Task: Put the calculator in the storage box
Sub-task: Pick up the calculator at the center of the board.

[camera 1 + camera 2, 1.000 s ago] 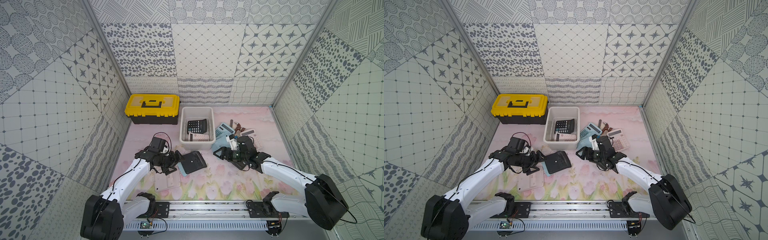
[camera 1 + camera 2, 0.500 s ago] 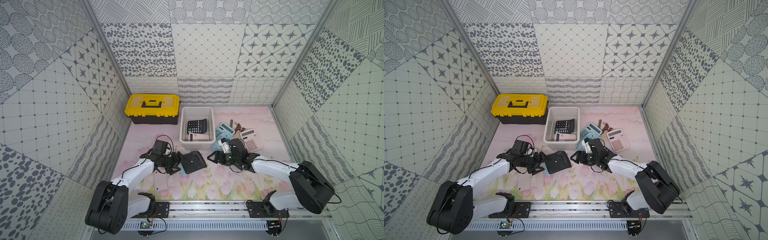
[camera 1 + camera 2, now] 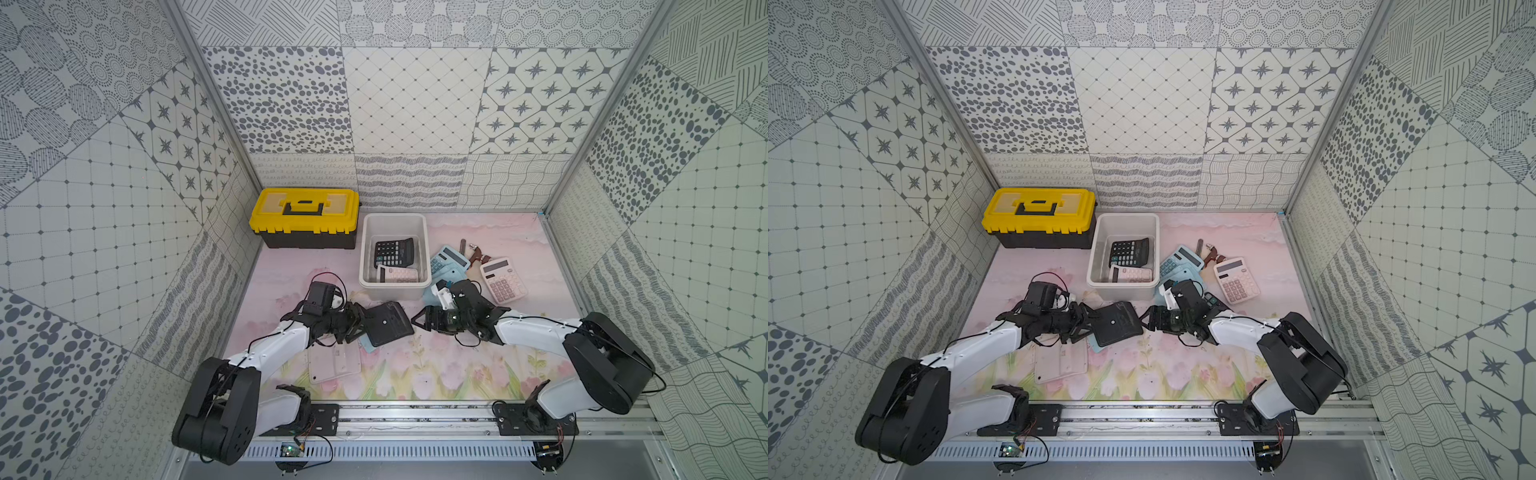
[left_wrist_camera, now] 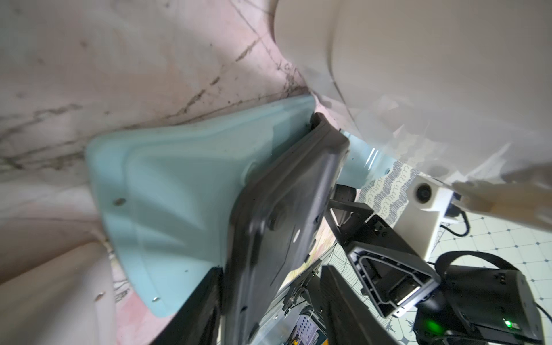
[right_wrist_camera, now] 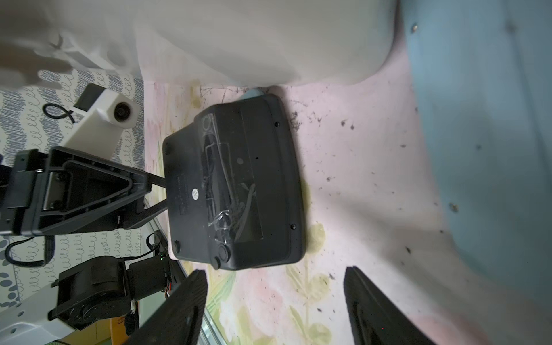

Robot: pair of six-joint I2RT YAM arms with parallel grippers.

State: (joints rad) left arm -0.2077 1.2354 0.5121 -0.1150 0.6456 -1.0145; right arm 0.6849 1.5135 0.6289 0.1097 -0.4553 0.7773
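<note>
A black calculator (image 3: 388,325) (image 3: 1116,325) lies face down on the pink mat, just in front of the off-white storage box (image 3: 394,291) (image 3: 1122,293). My left gripper (image 3: 361,322) (image 4: 270,268) straddles the calculator's (image 4: 277,215) left edge. One finger rests against it and the other stands off with a gap. My right gripper (image 3: 417,322) (image 5: 274,271) is open and empty, close to the calculator's (image 5: 236,185) right edge. The box holds a black calculator (image 3: 392,252) and a pink one (image 3: 399,274).
A light blue face-down slab (image 4: 179,179) lies under the black calculator. A pale face-down calculator (image 3: 334,363) lies under the left arm. A blue calculator (image 3: 449,259) and a pink one (image 3: 503,279) lie right of the box. A yellow-lidded toolbox (image 3: 305,216) stands at the back left.
The left gripper slid right onto the black calculator's edge and its jaws narrowed. The right gripper swung left from the blue calculators to the black calculator's right edge.
</note>
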